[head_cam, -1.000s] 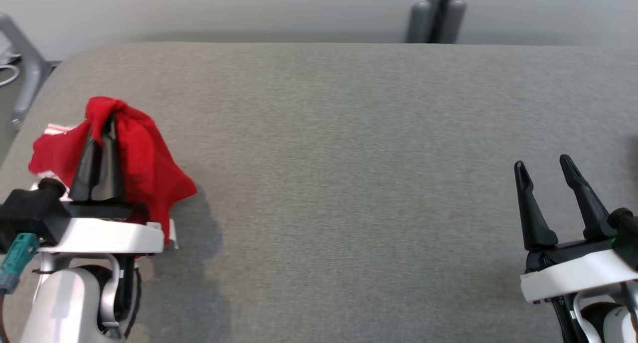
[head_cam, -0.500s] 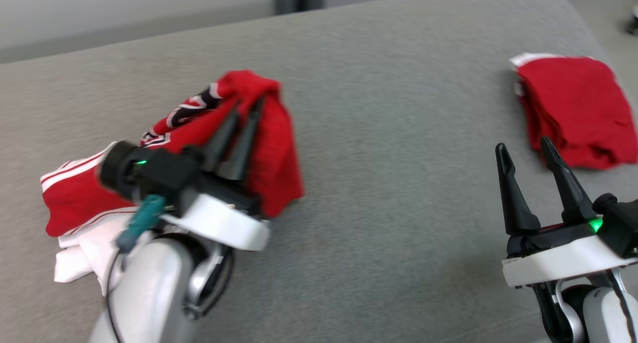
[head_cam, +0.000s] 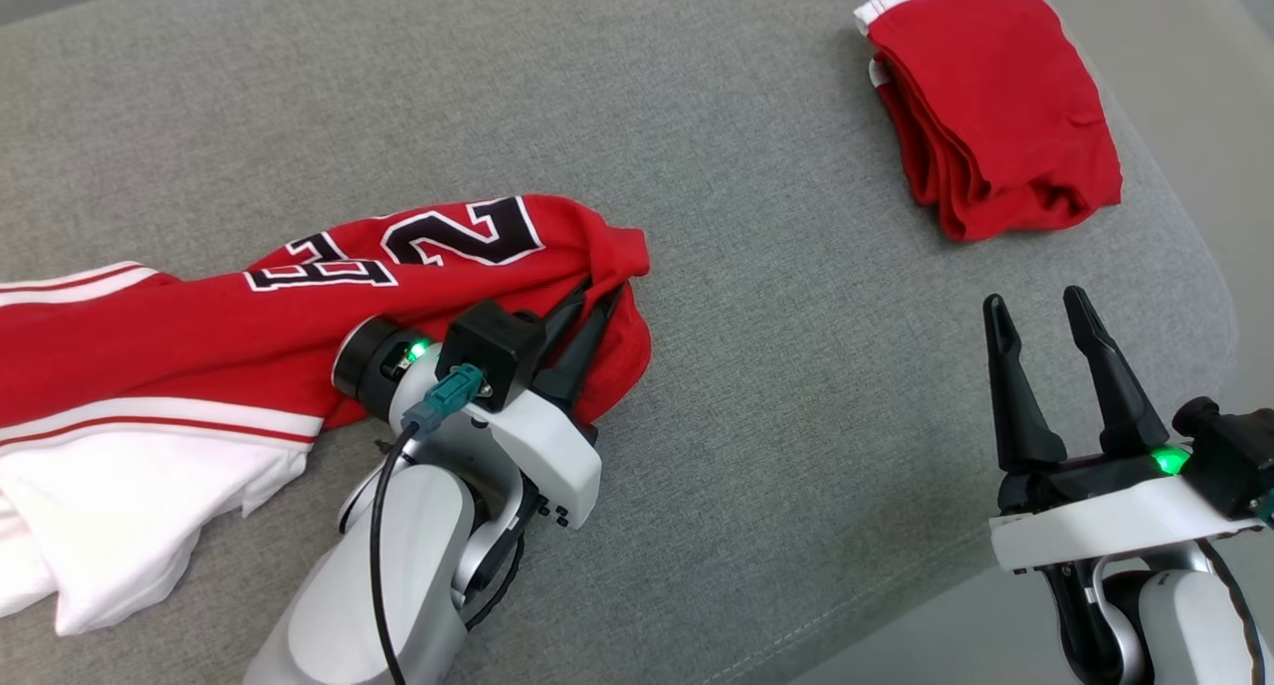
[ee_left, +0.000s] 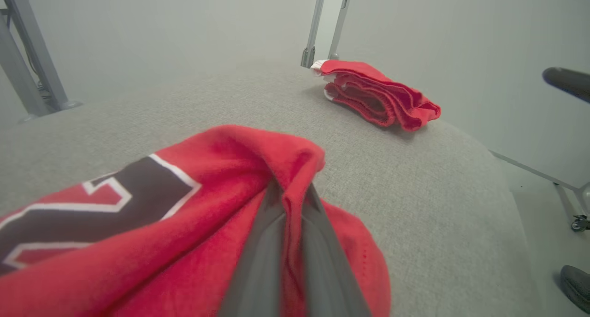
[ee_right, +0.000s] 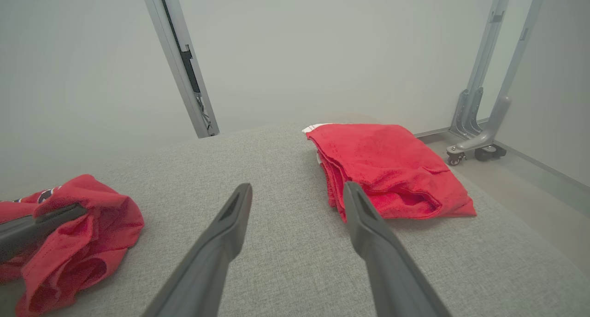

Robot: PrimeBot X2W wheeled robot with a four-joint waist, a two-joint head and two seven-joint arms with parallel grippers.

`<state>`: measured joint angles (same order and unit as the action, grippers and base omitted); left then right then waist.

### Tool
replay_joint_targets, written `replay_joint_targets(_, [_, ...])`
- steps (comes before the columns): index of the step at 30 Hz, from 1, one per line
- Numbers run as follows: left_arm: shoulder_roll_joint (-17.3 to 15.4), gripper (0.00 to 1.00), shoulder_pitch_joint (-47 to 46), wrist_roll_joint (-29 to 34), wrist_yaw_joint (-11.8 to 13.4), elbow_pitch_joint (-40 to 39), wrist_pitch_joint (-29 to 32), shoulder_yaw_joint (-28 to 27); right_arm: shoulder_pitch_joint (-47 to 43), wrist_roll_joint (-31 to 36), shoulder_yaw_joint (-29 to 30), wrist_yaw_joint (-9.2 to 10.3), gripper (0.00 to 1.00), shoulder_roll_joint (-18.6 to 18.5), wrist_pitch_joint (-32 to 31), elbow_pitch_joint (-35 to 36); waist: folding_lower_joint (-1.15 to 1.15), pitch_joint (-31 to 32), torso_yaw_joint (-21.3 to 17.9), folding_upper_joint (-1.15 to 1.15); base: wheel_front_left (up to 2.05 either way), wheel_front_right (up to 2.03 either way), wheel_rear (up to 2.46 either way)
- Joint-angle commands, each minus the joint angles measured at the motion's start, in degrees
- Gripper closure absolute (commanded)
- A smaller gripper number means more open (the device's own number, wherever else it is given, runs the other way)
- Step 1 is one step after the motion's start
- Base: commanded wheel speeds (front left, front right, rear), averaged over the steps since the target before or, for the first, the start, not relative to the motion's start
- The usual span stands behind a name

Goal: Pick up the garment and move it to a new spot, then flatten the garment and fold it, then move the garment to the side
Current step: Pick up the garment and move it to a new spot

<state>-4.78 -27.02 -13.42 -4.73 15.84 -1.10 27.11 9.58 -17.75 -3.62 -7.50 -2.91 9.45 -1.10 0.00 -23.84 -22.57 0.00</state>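
The garment [head_cam: 199, 337] is a red jersey with black numbers and white trim. It lies stretched from the left edge toward the middle of the grey padded table [head_cam: 746, 366]. My left gripper [head_cam: 597, 292] is shut on a bunched fold at its right end. In the left wrist view the red cloth [ee_left: 138, 243] wraps over that gripper [ee_left: 290, 188]. The right wrist view shows the same bunch [ee_right: 92, 206] at the lower left. My right gripper [head_cam: 1032, 302] stands open over bare table at the lower right, its fingers [ee_right: 221, 234] apart with nothing between them.
A folded red garment [head_cam: 995, 108] lies at the far right corner, seen also from the left wrist [ee_left: 378, 93] and just beyond my right fingertips [ee_right: 392, 169]. The table's rounded edge [head_cam: 1209, 267] runs close to the right. Metal frame legs [ee_right: 479, 119] stand on the floor beyond.
The head camera has swung right and down. The jersey, earlier draped in a bunch over the left gripper, now trails out long behind it with its number showing. The right gripper stays open.
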Motion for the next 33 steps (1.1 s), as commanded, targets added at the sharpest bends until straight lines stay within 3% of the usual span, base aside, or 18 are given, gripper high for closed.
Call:
replay_joint_targets(1, [-0.1, 0.0, -1.5, -0.2, -0.2, 0.6, -1.4, -0.1, 0.8, 0.0, 0.5, 0.02, 0.0, -0.1, 0.5, -0.6, 0.0, 0.1, 0.8, 0.0, 0.0, 0.0, 0.0])
replay_joint_targets(7, [0.2, 0.0, -0.7, -0.9, -0.1, 1.4, -6.7, -0.1, 1.5, 1.4, 1.3, 0.02, 0.0, -0.1, 0.6, -1.7, 0.0, 2.2, 4.0, 0.0, 0.0, 0.0, 0.0])
replay_joint_targets(12, [-0.2, 0.0, 1.2, -2.8, 1.9, -0.1, -10.1, -2.9, 0.8, 3.4, 2.7, 0.02, 0.0, -0.2, -0.4, -1.5, 0.0, 5.3, 8.2, 0.0, 0.0, 0.0, 0.0])
replay_joint_targets(23, [-6.0, 0.0, 9.5, -6.6, 8.3, -4.7, -12.8, -13.8, -2.4, 8.0, 4.6, 0.02, 0.0, -0.2, -3.5, 0.8, 0.0, 11.6, 16.7, 0.0, 0.0, 0.0, 0.0])
replay_joint_targets(33, [-10.0, 0.0, 19.0, -8.0, 11.4, -8.3, -12.5, -18.4, -5.6, 8.9, 4.0, 0.02, 0.0, -1.2, -5.8, 2.3, 0.0, 16.9, 21.1, 0.0, 0.0, 0.0, 0.0])
